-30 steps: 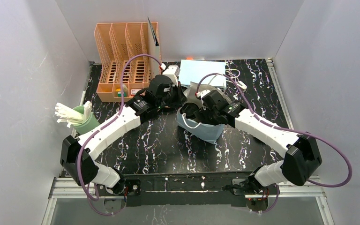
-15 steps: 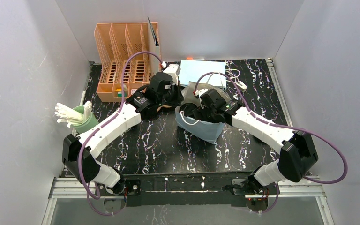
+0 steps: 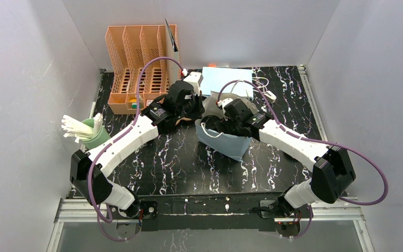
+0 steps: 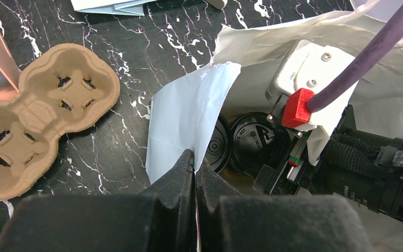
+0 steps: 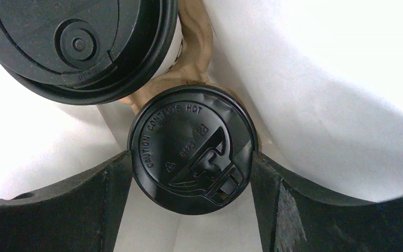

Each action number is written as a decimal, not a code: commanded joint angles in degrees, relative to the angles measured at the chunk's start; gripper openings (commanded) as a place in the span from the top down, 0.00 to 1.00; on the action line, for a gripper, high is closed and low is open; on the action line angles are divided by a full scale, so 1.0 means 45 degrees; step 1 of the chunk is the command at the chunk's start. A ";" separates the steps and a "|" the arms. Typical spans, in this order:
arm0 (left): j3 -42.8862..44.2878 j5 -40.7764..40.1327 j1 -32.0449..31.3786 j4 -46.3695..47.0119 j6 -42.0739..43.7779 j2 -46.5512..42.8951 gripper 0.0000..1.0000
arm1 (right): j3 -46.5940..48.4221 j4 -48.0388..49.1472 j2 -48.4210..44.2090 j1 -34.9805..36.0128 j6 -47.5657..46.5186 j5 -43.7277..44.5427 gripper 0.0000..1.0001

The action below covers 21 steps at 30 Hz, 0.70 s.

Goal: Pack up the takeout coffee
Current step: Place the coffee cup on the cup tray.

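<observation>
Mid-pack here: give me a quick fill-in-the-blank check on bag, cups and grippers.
The left gripper is shut on the ____ of the bag.
Inside it show ____ black lids.
The right gripper grips a cup by its ____.
The carrier on the table is ____.
Missing: rim; two; lid; empty.

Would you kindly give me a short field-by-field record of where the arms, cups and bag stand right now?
Left gripper: shut, pinching the rim of the paper bag.
Right gripper: inside the bag, closed on the lid of a lidded cup.
Other cup: beside it in the bag, lid on.
Spare carrier: empty, on the table beside the bag.
</observation>
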 commanded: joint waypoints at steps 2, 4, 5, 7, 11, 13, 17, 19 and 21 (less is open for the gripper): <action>0.0172 0.0271 0.0001 -0.0183 0.0188 -0.0356 1.00 | -0.1270 -0.1540 0.1591 0.0233 0.1020 -0.3140 0.77; 0.0043 0.0243 0.0007 -0.0158 0.0156 -0.0454 1.00 | -0.1237 -0.1612 0.1643 0.0233 0.0948 -0.3192 0.76; -0.0009 0.0221 0.0001 -0.0127 0.0130 -0.0492 1.00 | -0.1204 -0.1673 0.1698 0.0236 0.0887 -0.3197 0.74; -0.0060 0.0247 0.0008 -0.0141 0.0134 -0.0570 1.00 | -0.1165 -0.1748 0.1763 0.0233 0.0832 -0.3095 0.72; -0.0083 0.0241 0.0003 -0.0225 0.0143 -0.0693 1.00 | -0.0806 -0.1913 0.1523 0.0233 0.0732 -0.2963 0.65; -0.0055 0.0172 0.0011 -0.0302 0.0171 -0.0734 1.00 | -0.0322 -0.2220 0.1428 0.0243 0.0661 -0.2716 0.62; -0.0078 0.0137 0.0008 -0.0386 0.0293 -0.0757 1.00 | 0.0968 -0.3133 0.1278 0.0233 0.0613 -0.2009 0.25; -0.0101 0.0317 -0.0001 -0.0427 0.0353 -0.0685 1.00 | 0.1523 -0.3435 0.1142 0.0233 0.0679 -0.1783 0.02; -0.0120 0.0437 0.0004 -0.0437 0.0358 -0.0605 1.00 | 0.2072 -0.3727 0.0996 0.0235 0.0693 -0.1664 0.02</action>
